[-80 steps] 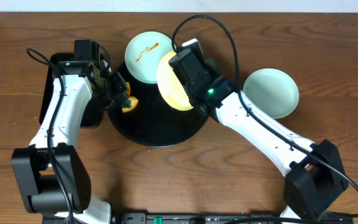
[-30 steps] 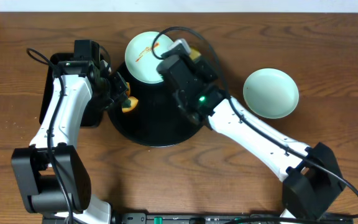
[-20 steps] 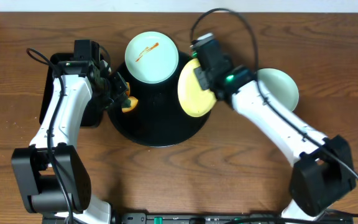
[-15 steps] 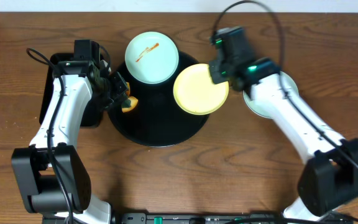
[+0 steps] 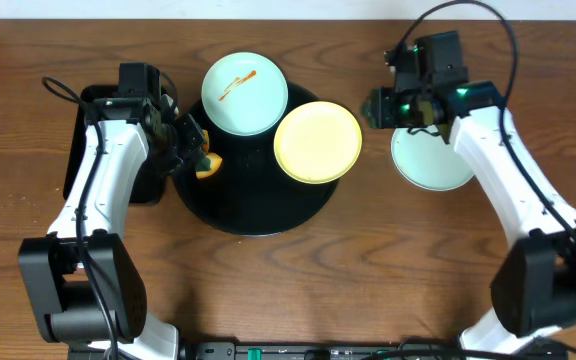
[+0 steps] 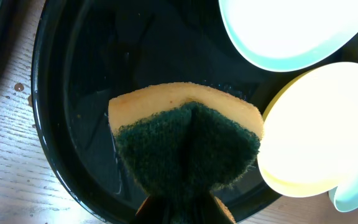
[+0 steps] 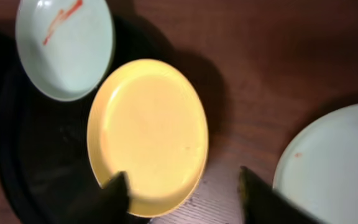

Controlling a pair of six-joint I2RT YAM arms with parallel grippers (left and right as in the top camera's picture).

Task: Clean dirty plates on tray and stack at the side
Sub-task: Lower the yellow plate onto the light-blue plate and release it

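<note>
Left fingers (image 5: 188, 145) clamped on a yellow-and-green sponge (image 6: 185, 143), over the left part of the round black tray (image 5: 253, 205); can't tell if the sponge touches it. Right fingers (image 7: 260, 199) spread apart, holding nothing, above the table (image 5: 368, 260) between the yellow plate (image 5: 318, 142) and the plain blue-green plate (image 5: 436, 160). Yellow plate sits on the tray's right rim, overhanging it. Streaked blue-green plate (image 5: 245, 92) on the tray's far edge, just beside the yellow one. Plain plate on the table, right of the tray. Small rectangular tray (image 5: 78, 120) under the left arm.
</note>
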